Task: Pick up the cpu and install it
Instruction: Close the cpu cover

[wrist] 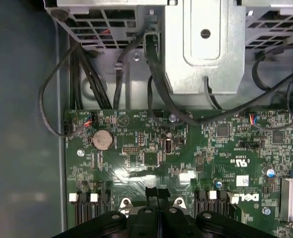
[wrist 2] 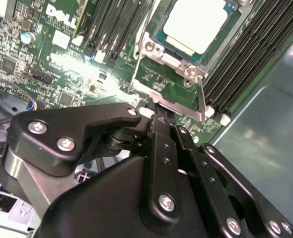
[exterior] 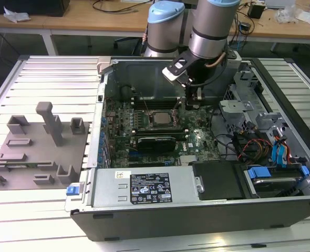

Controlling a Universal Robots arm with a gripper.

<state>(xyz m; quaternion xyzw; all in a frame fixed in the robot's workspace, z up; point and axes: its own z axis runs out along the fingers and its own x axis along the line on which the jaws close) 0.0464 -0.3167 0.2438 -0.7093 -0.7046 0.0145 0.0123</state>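
Grey tray [exterior: 37, 149]: on the table [exterior: 50, 73], well apart from the motherboard [exterior: 124, 122], towards the exterior view's left.
Cpu [exterior: 159, 116]: lies in the motherboard's socket [wrist 2: 151, 54], silvery top up.
Pincer [exterior: 190, 105]: above the motherboard, near the cpu on the exterior view's right; fingers pressed together, gripping nothing.

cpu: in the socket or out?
In. The cpu lies flat inside the socket frame on the motherboard, pale top up. The hand is beside the socket, not touching the cpu.
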